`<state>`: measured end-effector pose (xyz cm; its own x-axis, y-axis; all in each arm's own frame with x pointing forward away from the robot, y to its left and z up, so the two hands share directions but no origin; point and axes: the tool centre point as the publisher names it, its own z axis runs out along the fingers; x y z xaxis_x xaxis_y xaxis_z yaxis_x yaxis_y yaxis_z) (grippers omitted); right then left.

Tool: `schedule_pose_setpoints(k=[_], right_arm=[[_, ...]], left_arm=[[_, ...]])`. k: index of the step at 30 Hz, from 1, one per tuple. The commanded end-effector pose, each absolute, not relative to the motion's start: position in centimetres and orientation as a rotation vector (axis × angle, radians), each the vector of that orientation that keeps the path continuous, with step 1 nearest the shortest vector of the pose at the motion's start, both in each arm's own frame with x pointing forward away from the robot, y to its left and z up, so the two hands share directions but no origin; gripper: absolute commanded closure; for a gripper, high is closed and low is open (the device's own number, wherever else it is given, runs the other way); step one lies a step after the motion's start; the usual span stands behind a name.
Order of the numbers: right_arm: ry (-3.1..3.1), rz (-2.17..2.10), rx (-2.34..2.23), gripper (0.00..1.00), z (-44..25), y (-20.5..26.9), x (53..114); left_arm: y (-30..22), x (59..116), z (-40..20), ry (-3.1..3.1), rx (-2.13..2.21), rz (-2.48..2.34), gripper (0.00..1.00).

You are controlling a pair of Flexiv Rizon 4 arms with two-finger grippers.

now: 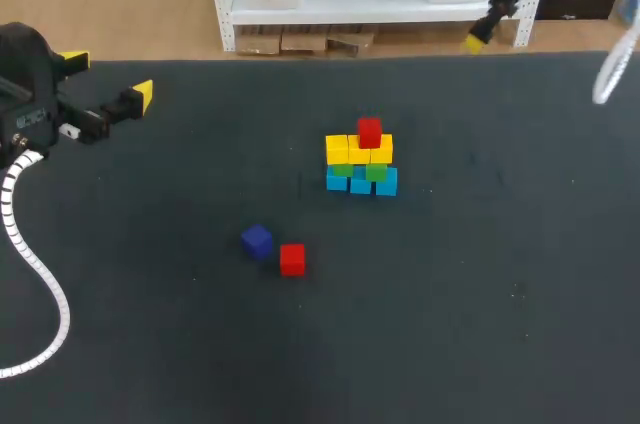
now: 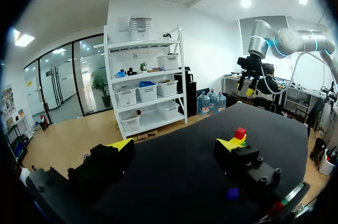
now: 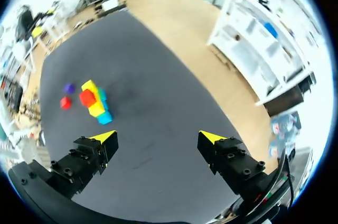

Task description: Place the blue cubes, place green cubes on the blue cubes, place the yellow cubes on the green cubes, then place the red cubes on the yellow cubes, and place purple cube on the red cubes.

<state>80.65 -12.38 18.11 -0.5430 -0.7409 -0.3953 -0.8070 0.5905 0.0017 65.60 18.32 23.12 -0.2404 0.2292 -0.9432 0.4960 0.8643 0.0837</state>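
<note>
Now, your left gripper (image 1: 108,79) sits at the left edge of the table (image 1: 500,324), fingers wide apart and empty. Near the middle, a purple cube (image 1: 257,240) and a loose red cube (image 1: 292,259) lie just beside each other. Behind them stands the stack: blue cubes (image 1: 386,182), green cubes (image 1: 375,172), yellow cubes (image 1: 337,149) and a second red cube (image 1: 369,131) on top. Your right gripper (image 3: 157,137) hangs above the far right edge, spread wide, holding nothing

Counter (image 1: 480,324): plain dark charcoal. Blue cubes (image 1: 361,182): light cyan-blue. Green cubes (image 1: 376,172): mid green. Yellow cubes (image 1: 358,150): bright yellow. Stacked red cube (image 1: 369,131), loose red cube (image 1: 292,259): bright red. Purple cube (image 1: 257,240): dark violet-blue. Both arms' jaws: black, yellow tips.
</note>
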Motion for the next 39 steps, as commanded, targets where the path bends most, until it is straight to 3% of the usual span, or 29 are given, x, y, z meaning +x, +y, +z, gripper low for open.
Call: schedule_pose_setpoints(k=[1, 39], right_arm=[[2.285, 0.313, -1.012, 0.0, 18.6, -14.6, 79.5], [2.131, 0.321, -0.321, 0.0, 18.9, -26.4, 79.6]], left_arm=[[18.6, 65.6, 23.2, 1.825, 0.552, -0.282, 0.0], [18.6, 65.6, 23.2, 1.825, 0.552, -0.282, 0.0]])
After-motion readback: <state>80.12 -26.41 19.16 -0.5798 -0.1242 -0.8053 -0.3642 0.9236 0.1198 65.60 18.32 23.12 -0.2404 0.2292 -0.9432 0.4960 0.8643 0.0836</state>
